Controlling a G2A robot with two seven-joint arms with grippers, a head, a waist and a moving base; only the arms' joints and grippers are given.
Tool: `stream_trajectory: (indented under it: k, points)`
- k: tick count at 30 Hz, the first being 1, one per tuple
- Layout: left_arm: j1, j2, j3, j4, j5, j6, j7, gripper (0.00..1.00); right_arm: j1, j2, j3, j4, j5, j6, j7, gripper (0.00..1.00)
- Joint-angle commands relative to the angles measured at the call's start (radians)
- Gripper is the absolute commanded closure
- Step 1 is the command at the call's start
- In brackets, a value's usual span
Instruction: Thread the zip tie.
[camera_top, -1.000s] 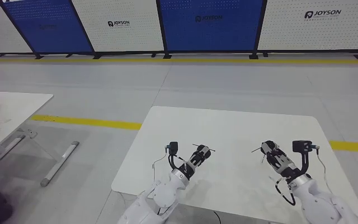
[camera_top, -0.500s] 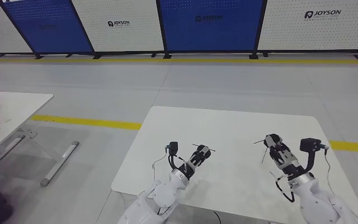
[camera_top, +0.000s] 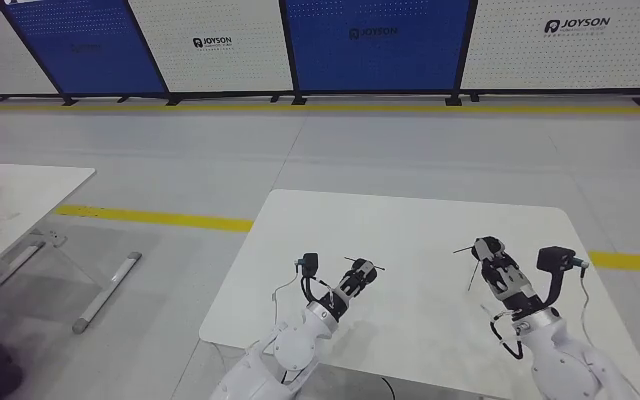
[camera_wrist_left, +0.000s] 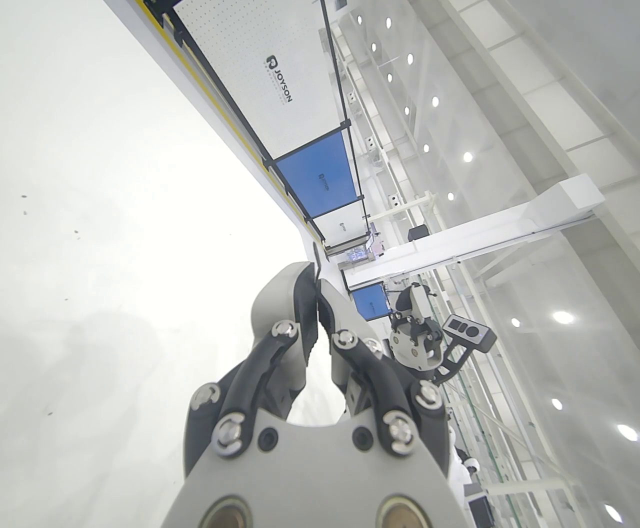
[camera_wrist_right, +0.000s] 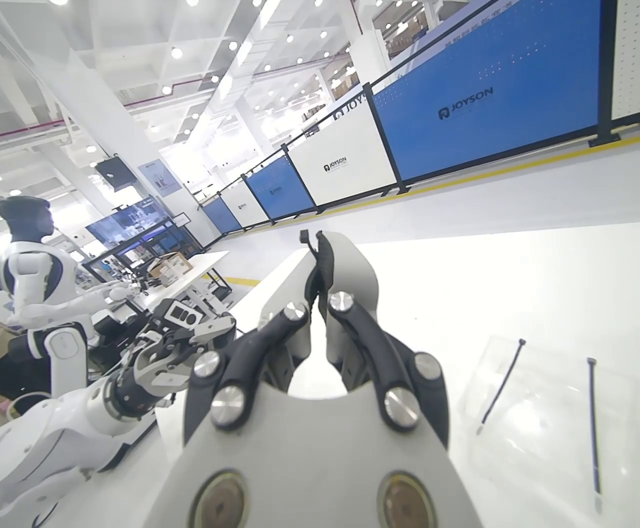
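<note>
At lower right, the right gripper (camera_top: 487, 246), clamped on a zip tie (camera_wrist_right: 303, 235), is still apart from the closed left gripper (camera_top: 364, 266), so threading waits.

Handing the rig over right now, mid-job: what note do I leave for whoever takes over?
Right end effector: shut on a zip tie.
Left end effector: shut on a thin black strip, likely the same kind, over the table, apart from the right one.
Spare ties lie on a clear sheet on the table.
Done: both pieces gripped. Left: bring the ends together and thread; no loop visible yet.
</note>
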Motion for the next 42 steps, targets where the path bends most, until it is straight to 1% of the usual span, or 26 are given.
stream_trajectory:
  k: [1, 21, 23, 25, 28, 29, 32, 34, 36, 42]
  points:
    - [0.000, 0.000, 0.000, 0.000, 0.000, 0.000, 0.000, 1.00, 0.000, 0.000, 0.000, 0.000, 0.000, 0.000, 0.000, 1.00]
    - [0.000, 0.000, 0.000, 0.000, 0.000, 0.000, 0.000, 1.00, 0.000, 0.000, 0.000, 0.000, 0.000, 0.000, 0.000, 1.00]
    - [-0.002, 0.000, -0.001, -0.005, 0.000, -0.002, 0.006, 1.00, 0.000, 0.000, 0.000, 0.000, 0.000, 0.000, 0.000, 1.00]
    - [-0.002, 0.000, -0.002, -0.014, 0.026, -0.003, 0.013, 1.00, 0.000, 0.000, 0.000, 0.000, 0.000, 0.000, 0.000, 1.00]
    - [0.004, 0.002, -0.003, -0.029, 0.072, -0.002, 0.033, 1.00, -0.004, -0.006, -0.028, -0.003, -0.019, 0.016, -0.010, 1.00]
    - [0.005, 0.002, -0.002, -0.032, 0.099, 0.002, 0.042, 1.00, -0.004, -0.010, -0.042, -0.006, -0.034, 0.025, -0.027, 1.00]
    - [0.005, 0.001, 0.004, -0.035, 0.132, 0.012, 0.058, 1.00, -0.005, -0.019, -0.075, -0.012, -0.069, 0.047, -0.068, 1.00]
    - [0.002, 0.000, 0.008, -0.033, 0.135, 0.014, 0.060, 1.00, -0.005, -0.023, -0.090, -0.011, -0.081, 0.048, -0.078, 1.00]
    - [0.002, 0.000, 0.008, -0.033, 0.135, 0.014, 0.060, 1.00, -0.005, -0.025, -0.097, -0.009, -0.073, 0.038, -0.069, 1.00]
    - [0.002, 0.000, 0.008, -0.033, 0.135, 0.014, 0.060, 1.00, -0.005, -0.025, -0.097, -0.009, -0.073, 0.038, -0.069, 1.00]
